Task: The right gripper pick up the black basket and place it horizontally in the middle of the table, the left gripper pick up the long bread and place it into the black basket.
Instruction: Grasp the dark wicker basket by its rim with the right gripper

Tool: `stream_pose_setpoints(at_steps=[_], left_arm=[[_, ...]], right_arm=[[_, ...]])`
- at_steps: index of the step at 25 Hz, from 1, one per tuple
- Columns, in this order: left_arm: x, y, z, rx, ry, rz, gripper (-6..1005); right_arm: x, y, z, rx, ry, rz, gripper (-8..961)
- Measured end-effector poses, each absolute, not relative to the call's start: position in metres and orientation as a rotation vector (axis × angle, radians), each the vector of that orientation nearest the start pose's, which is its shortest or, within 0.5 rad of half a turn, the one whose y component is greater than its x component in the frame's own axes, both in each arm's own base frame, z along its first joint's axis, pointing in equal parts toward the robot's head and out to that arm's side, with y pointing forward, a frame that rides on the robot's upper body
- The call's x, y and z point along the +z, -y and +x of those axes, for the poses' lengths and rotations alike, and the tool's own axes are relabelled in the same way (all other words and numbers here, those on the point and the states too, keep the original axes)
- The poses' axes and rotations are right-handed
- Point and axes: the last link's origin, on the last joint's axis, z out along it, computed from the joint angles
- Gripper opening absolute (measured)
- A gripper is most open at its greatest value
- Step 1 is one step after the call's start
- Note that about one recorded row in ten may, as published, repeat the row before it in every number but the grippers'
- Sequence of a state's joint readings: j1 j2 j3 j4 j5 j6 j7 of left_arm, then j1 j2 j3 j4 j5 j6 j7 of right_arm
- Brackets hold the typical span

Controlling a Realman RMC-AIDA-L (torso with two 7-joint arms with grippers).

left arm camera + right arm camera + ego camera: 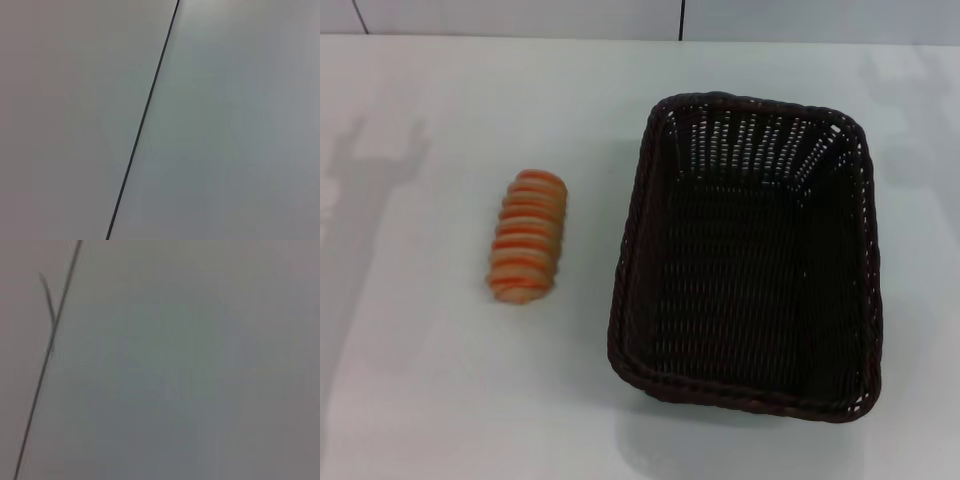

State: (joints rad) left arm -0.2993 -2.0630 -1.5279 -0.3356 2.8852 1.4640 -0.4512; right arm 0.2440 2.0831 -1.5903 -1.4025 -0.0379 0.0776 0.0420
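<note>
The black basket (750, 255) stands on the white table (420, 380) right of centre, its long side running away from me, and it holds nothing. The long bread (527, 236), with orange-and-tan stripes, lies on the table left of the basket, apart from it. Neither gripper shows in the head view. The left wrist view and the right wrist view show only a plain pale surface with a thin dark seam (145, 112); the seam also shows in the right wrist view (47, 357). No basket, bread or fingers show there.
A pale wall with a dark vertical seam (681, 18) runs along the table's far edge. Faint shadows fall on the table at the far left (360, 170).
</note>
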Motion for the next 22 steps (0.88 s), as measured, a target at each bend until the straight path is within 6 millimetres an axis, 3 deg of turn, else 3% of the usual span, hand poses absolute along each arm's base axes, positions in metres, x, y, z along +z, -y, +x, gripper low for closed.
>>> stream_pose_setpoints(at_steps=[14, 22], left_arm=[[0.089, -0.311, -0.316, -1.17, 0.361, -1.23, 830], [0.1, -0.313, -0.321, -1.143, 0.339, -1.24, 830]], right_arm=[[0.071, -0.352, 0.13, 0.069, -0.867, -1.781, 723], [0.055, -0.339, 0.129, -0.026, -1.104, -1.76, 722]])
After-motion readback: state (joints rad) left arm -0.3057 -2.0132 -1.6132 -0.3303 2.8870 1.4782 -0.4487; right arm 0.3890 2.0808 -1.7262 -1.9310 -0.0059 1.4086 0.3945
